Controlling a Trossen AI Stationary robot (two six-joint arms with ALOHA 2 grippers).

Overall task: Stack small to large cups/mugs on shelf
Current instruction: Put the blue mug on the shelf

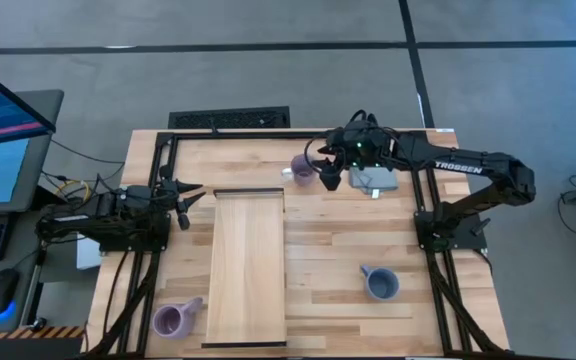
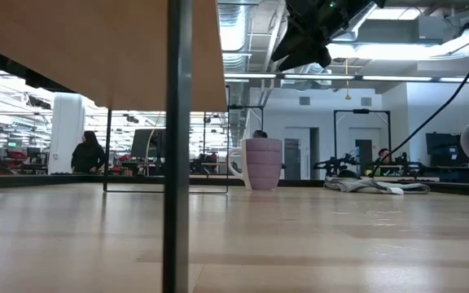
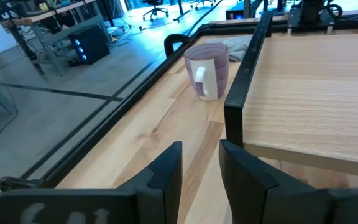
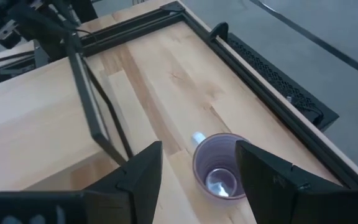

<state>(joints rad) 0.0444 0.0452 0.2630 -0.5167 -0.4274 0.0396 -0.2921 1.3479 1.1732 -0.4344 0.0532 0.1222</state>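
Observation:
A lavender mug [image 1: 303, 168] stands upright on the tabletop just beyond the far end of the pale wooden shelf [image 1: 248, 265]. My right gripper [image 4: 199, 150] hangs open above this mug [image 4: 219, 174], one finger to each side, clear of its rim. In the low view the gripper [image 2: 304, 45] is well above the mug [image 2: 261, 163]. A blue-grey mug [image 1: 380, 284] stands to the right of the shelf and a second purple mug [image 1: 173, 320] at the near left. My left gripper [image 1: 190, 195] waits by the table's left side, narrowly open [image 3: 201, 155] and holding nothing.
A grey folded cloth [image 1: 373, 180] lies right of the lavender mug, under my right arm. The shelf stands raised on thin dark end frames [image 3: 244, 74]. A black frame [image 1: 158, 160] borders the table's far and side edges.

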